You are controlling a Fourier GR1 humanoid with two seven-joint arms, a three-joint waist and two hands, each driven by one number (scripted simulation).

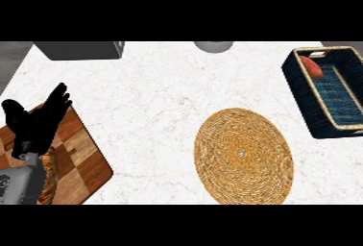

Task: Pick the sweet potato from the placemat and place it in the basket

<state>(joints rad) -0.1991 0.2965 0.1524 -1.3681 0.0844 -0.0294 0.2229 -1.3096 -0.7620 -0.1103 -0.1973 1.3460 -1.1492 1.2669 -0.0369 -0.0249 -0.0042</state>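
Head view. White marbled counter [156, 96] fills most of the frame; its left edge runs diagonally at upper left, with a grey floor strip beyond. Open counter lies in the middle band, between the wooden board on the left and the woven mat at centre-right, and across the upper middle.

Left hand [35, 126]: at the left edge, over the checkered wooden cutting board [81, 158], fingers straight and pointing up, spread a little, holding nothing. Grey forearm enters from the lower left corner. Right hand: does not show.

Sweet potato [310, 67]: one, reddish-orange, oblong, lying inside the basket [297, 77] at its far end, close to the left wall. Whether it touches the wall cannot be told. Basket: one, dark blue weave with pale rim, rectangular, at the right edge of the counter, its right side cut by the frame.

Placemat [244, 156]: one, round, tan woven coils, near the lower edge, just beside the basket's near corner, apart from it. Nothing lies on it.

Other items at the far edge: one grey box-shaped object [81, 49], upper left, partly cut off; one grey rounded object [213, 46], top centre, only its lower part showing.
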